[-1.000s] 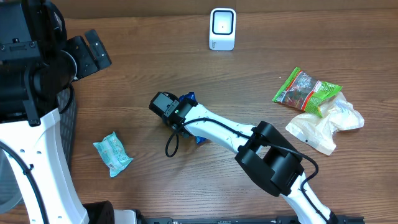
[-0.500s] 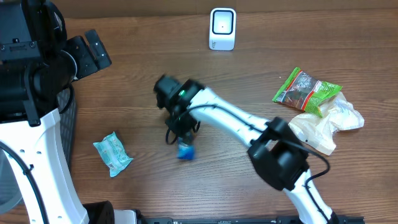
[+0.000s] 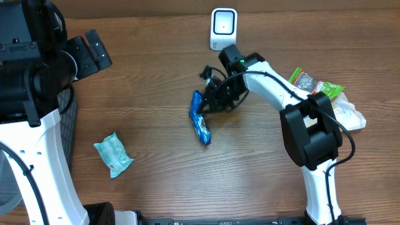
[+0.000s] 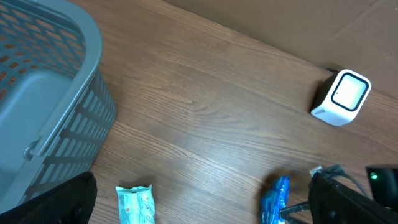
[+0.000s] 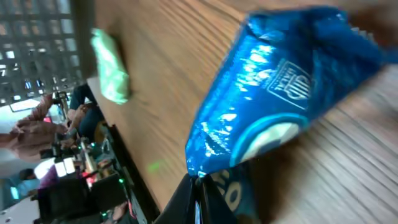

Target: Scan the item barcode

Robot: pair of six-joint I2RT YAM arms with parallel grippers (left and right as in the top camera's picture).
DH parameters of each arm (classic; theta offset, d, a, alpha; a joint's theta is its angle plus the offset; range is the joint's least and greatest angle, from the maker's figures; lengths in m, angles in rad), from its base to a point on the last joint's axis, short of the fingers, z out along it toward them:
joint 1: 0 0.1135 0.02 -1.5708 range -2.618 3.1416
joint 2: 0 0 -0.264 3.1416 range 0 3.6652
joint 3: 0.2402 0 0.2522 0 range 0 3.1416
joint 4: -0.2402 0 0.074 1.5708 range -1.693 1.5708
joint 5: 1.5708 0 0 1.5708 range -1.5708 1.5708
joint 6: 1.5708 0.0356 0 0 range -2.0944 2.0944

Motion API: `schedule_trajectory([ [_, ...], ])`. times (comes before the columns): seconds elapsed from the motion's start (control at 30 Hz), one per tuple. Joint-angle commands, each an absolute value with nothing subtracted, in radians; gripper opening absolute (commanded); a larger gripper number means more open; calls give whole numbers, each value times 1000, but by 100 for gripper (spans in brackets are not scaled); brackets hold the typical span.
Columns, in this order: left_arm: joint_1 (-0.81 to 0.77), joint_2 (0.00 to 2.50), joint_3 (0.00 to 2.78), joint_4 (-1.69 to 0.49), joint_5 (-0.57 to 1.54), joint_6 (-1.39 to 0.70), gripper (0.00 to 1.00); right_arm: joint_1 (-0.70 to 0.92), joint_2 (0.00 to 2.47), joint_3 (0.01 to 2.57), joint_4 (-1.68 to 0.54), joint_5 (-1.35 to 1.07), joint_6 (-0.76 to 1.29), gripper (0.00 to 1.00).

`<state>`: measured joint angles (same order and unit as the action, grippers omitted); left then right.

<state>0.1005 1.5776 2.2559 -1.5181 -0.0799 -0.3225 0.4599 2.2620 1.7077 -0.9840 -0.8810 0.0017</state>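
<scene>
1. Blue packet (image 3: 200, 125) hangs at the centre of the overhead frame. It is pinched at its upper end by the right gripper (image 3: 208, 103), whose jaws are clamped tight on the wrapper's edge.
2. The scanner (image 3: 223, 29), a small white box, stands at top centre of that frame, up and to the right of the packet and clear of it.
3. The left gripper (image 3: 92, 51) waits at upper left with jaws spread wide and nothing between them. The basket (image 4: 37, 93) fills the upper left of its wrist view.
4. The step in hand appears to be the carry: the item is gripped but not yet presented to the scanner.
5. The next move likely calls for letting the packet go onto the table and gripping it again. No barcode can be made out in any view, so which side to show is unclear.
6. A teal packet (image 3: 113, 154) at lower left and a green bag (image 3: 308, 92) at the right edge lie untouched.
</scene>
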Motion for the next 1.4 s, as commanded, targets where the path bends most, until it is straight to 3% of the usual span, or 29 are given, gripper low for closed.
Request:
schedule_trajectory([
  [0.0, 102, 1583, 2258, -1514, -85, -336, 100, 432, 2279, 1676, -975, -798, 5, 7],
  [0.07, 102, 1583, 2258, -1514, -85, -337, 100, 422, 2278, 1681, -979, -639, 36, 23],
  [0.17, 102, 1583, 2258, -1514, -85, -337, 100, 398, 2278, 1710, -979, -490, 62, 59],
  [0.2, 102, 1583, 2258, -1514, -85, -336, 100, 387, 2278, 1734, -987, -445, 77, 66],
  [0.37, 102, 1583, 2258, -1514, -85, -336, 100, 367, 2275, 1903, -1111, -286, 102, 73],
  [0.5, 102, 1583, 2258, -1514, -85, -336, 100, 400, 2249, 2047, -1264, -266, 93, 64],
  [0.7, 102, 1583, 2258, -1514, -85, -336, 99, 581, 2234, 2025, -1379, -215, 107, 36],
  [0.93, 102, 1583, 2258, -1514, -85, -336, 100, 743, 2235, 1918, -1338, 41, 205, 33],
  [1.0, 102, 1583, 2258, -1514, -85, -336, 99, 767, 2235, 1876, -1314, 142, 244, 41],
  [1.17, 102, 1583, 2258, -1514, -85, -336, 100, 771, 2235, 1832, -1295, 157, 264, 37],
  [1.33, 102, 1583, 2258, -1514, -85, -336, 100, 771, 2235, 1832, -1293, 157, 290, 6],
  [1.37, 102, 1583, 2258, -1514, -85, -336, 100, 771, 2235, 1832, -1291, 157, 289, 4],
])
